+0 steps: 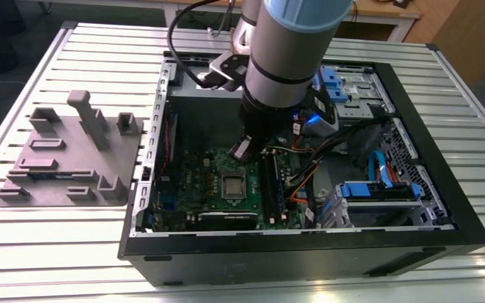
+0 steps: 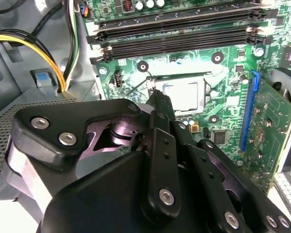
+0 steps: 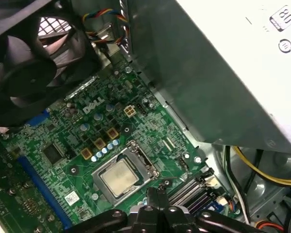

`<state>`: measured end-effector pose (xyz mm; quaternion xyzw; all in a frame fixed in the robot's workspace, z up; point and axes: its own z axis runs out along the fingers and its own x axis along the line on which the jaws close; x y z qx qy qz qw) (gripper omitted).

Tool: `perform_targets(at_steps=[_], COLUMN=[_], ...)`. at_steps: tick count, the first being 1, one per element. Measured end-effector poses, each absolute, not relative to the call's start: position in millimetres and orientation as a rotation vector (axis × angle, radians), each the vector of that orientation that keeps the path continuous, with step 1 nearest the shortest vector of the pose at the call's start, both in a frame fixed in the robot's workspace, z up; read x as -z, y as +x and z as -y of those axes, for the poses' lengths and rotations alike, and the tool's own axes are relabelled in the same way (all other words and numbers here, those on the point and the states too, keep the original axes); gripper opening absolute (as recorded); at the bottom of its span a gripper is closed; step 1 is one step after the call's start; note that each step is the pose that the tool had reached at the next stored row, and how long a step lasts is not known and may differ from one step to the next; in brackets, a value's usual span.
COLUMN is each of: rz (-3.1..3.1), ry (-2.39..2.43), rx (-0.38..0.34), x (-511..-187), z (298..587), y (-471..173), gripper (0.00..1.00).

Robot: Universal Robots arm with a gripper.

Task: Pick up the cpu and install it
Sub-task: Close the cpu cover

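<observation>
The hand (image 2: 157, 97) hangs inside the open computer case (image 1: 444, 208), its fingers drawn together to a narrow tip and holding nothing, just beside the socket (image 3: 128, 172); the cpu (image 3: 119, 177) lies flat in that socket on the green motherboard (image 3: 72, 141), apart from the fingertips; beyond the socket run the black memory slots (image 2: 179, 41); the case rests on a slatted table (image 1: 74, 246), with a gray fixture tray (image 1: 70, 158) beside it.
</observation>
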<state>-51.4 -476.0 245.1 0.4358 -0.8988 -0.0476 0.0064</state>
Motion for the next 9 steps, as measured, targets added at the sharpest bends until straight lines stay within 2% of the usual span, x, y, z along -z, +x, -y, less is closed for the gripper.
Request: perform_targets(at_steps=[9], rz=[2.809], ry=[1.369], rx=[0.148], x=[-244.6], z=[479.2], y=[-61.1], gripper=[0.11])
